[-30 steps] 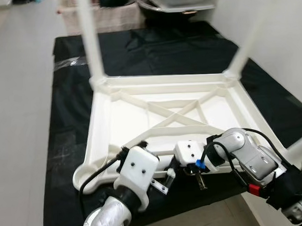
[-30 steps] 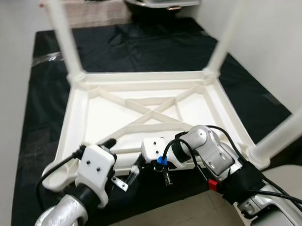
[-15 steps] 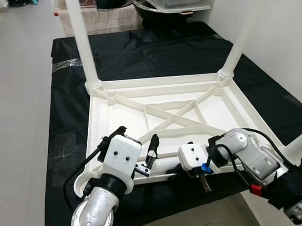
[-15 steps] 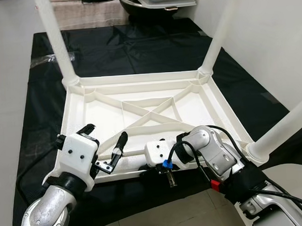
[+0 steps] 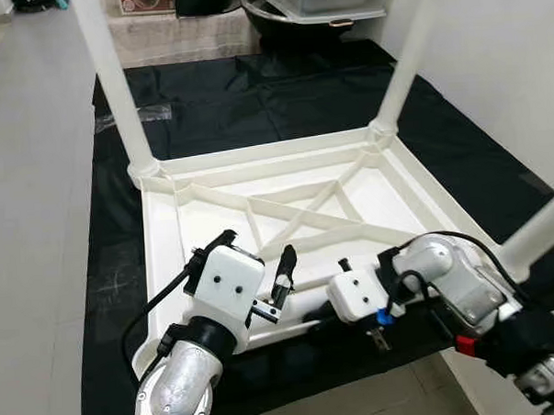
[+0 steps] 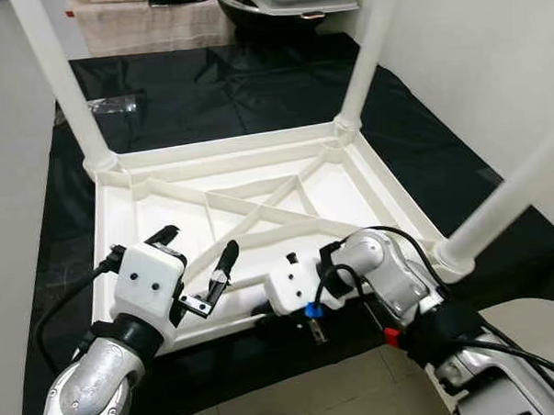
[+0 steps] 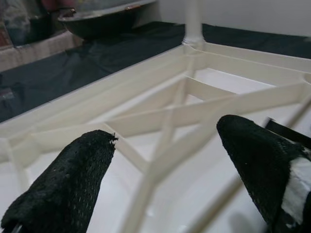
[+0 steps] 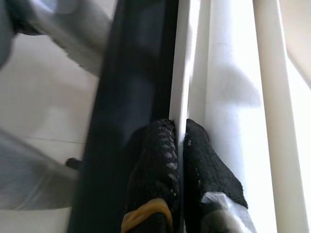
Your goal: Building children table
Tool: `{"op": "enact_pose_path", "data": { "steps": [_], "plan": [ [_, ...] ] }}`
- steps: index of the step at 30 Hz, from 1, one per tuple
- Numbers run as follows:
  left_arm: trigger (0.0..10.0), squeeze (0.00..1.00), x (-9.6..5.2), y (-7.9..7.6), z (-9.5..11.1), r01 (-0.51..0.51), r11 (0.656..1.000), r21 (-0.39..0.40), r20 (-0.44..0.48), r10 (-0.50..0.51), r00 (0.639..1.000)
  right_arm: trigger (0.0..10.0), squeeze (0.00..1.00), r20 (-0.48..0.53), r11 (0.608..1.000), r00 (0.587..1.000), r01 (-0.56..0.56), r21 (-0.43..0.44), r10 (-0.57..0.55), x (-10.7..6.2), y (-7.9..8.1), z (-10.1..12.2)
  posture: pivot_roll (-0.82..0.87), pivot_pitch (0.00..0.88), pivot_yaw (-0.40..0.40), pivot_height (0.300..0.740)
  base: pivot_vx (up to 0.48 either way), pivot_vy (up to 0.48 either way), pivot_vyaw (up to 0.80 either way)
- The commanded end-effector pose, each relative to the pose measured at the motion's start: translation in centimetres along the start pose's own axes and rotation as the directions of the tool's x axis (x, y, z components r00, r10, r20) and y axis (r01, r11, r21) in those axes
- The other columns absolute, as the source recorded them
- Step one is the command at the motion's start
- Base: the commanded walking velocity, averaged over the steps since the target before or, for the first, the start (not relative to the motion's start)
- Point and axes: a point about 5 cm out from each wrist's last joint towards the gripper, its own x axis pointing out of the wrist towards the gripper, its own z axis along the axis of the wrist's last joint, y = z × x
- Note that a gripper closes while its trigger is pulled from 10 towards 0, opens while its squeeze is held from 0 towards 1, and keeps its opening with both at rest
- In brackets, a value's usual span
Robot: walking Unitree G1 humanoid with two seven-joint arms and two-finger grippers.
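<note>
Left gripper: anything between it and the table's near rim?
Nothing visible. The left gripper is open just above the upturned white table, fingers apart over its ribs. The right gripper is shut on the near rim.

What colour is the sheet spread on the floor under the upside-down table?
Black; the sheet under the white plastic table shows best in the left eye view.

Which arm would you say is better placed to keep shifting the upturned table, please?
Probably the right: the right gripper is already shut on the table's near rim, while the left gripper hovers open above the tabletop underside.
</note>
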Motion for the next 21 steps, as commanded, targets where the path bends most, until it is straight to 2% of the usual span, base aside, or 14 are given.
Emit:
{"op": "enact_pose_path", "data": {
  "steps": [1,8,9,13,14,16,20,21],
  "plan": [
    [10.0,0.0,-0.1,-0.4,-0.3,0.01,1.0,-0.003,-0.009,-0.01,1.0,0.0,0.0,0.052,0.988,0.997,0.057,-0.146,-0.05,0.0,-1.6,2.4,0.09,0.111,-0.093,0.74,0.0,0.0,0.0],
    [10.0,0.0,0.0,-0.5,-0.3,0.008,1.0,0.0,-0.011,-0.008,1.0,0.0,0.0,0.046,0.983,0.996,0.088,-0.159,-0.081,0.4,-2.1,2.2,0.09,0.109,-0.096,0.74,0.0,0.0,0.0],
    [10.0,0.0,0.0,-0.5,-0.2,0.007,1.0,0.003,-0.011,-0.007,1.0,10.0,0.0,0.029,0.982,0.995,0.103,-0.158,-0.1,0.3,-2.3,1.9,0.1,0.107,-0.097,0.74,0.0,0.0,0.0],
    [10.0,0.0,0.0,-0.4,-0.3,0.006,1.0,0.003,-0.013,-0.005,1.0,10.0,0.0,0.005,0.984,0.995,0.102,-0.146,-0.102,0.0,-2.5,1.6,0.09,0.111,-0.098,0.74,0.0,0.0,0.0],
    [10.0,0.0,0.0,-0.4,-0.4,0.007,1.0,0.002,-0.016,-0.007,1.0,10.0,1.0,0.013,0.983,0.991,0.134,-0.129,-0.134,-0.2,-2.9,1.7,0.09,0.114,-0.097,0.74,0.0,0.0,0.0],
    [10.0,0.0,0.0,-0.5,-0.4,0.008,1.0,0.002,-0.016,-0.008,1.0,10.0,1.0,0.02,0.981,0.988,0.153,-0.118,-0.152,-0.2,-3.2,1.8,0.09,0.114,-0.097,0.74,0.0,0.0,0.0],
    [10.0,0.0,0.0,-0.5,-0.5,0.015,1.0,0.005,-0.017,-0.015,1.0,10.0,1.0,0.084,0.974,0.972,0.223,-0.022,-0.221,-0.8,-4.1,2.5,0.09,0.119,-0.098,0.74,0.0,0.0,0.0],
    [10.0,0.0,0.0,-0.5,-0.5,0.015,1.0,0.006,-0.017,-0.015,1.0,10.0,0.58,0.09,0.972,0.968,0.236,-0.012,-0.234,-0.9,-4.3,2.5,0.09,0.119,-0.098,0.74,0.0,0.0,0.0]
  ]
}}
